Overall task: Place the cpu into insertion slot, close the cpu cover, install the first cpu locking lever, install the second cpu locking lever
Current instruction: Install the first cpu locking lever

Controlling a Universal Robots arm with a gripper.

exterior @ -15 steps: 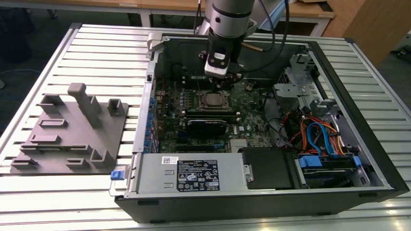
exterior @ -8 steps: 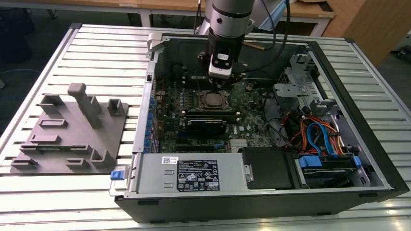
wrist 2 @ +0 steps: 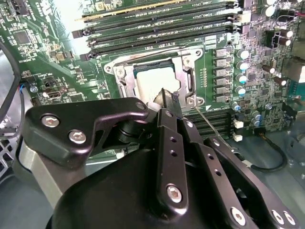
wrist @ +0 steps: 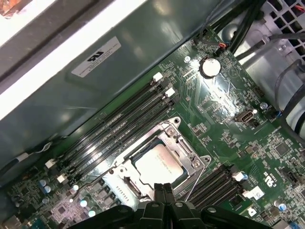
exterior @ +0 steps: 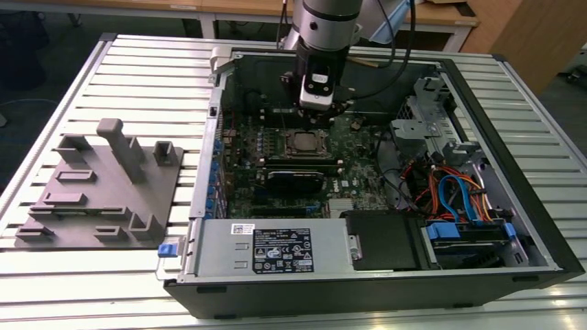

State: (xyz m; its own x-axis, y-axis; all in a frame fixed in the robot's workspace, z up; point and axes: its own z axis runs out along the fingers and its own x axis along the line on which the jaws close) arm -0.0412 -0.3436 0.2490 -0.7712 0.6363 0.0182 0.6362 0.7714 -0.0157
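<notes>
Over the insertion slot [wrist: 139,153] of the green motherboard [wrist 2: 38,57] hangs the gripper [wrist 2: 167,95], its two black fingers [wrist: 157,193] pressed together with no gap between them. They pinch nothing. Their tip stands at the slot's edge, just beside one corner of the metal frame.

The cpu [wrist 2: 153,82] lies flat inside the slot with its dull silver top facing up. The cpu cover [wrist 2: 187,67] lies down around it, its cut-out middle leaving the chip's top bare.

From the slot's corner nearest the fingertips, a thin metal lever rod [wrist 2: 212,123] runs away at a slant, passing beside the gripper's linkage.

On the side of the slot away from the gripper, a bank of long black memory slots [wrist 2: 157,24] runs parallel to the slot's edge. A row of small round capacitors [wrist 2: 243,67] stands just beside another side of the slot. A coin cell battery [wrist: 209,67] sits well apart from it.

In the exterior view, the slot sits in the upper middle of the open computer case [exterior: 367,282]. A grey fixture tray [exterior: 101,199] rests on the slatted table [exterior: 92,289], well off to the exterior view's left of the slot.
</notes>
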